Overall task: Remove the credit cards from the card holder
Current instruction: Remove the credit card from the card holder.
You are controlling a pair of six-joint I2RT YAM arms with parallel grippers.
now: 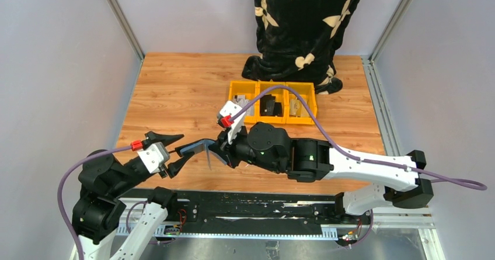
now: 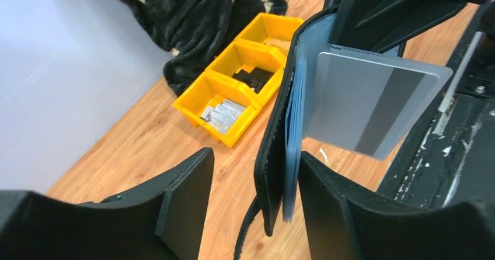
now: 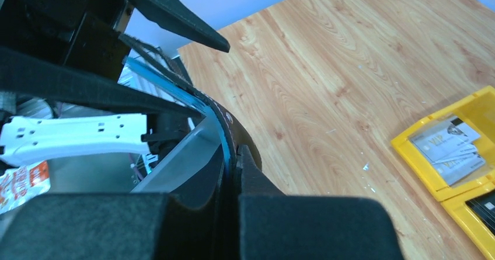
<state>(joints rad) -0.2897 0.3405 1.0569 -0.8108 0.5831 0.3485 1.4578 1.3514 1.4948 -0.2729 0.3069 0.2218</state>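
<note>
The black card holder [image 1: 194,147] hangs open above the table, near its front edge. My right gripper [image 1: 218,149] is shut on its right end; in the right wrist view [image 3: 232,166] the jaws pinch the black cover [image 3: 234,132] and blue sleeves. A grey credit card [image 2: 373,105] with a dark stripe sticks halfway out of the sleeves; it also shows in the right wrist view [image 3: 178,162]. My left gripper [image 1: 175,149] is open, and the holder's free end [image 2: 274,155] stands between its fingers [image 2: 181,204], with the blue sleeves [image 2: 295,137] against the right finger.
A row of yellow bins [image 1: 272,102] stands at the back middle; one holds loose cards [image 2: 223,115], another dark items. A black patterned blanket hangs down onto the back of the table. A black rail [image 1: 245,204] runs along the front edge.
</note>
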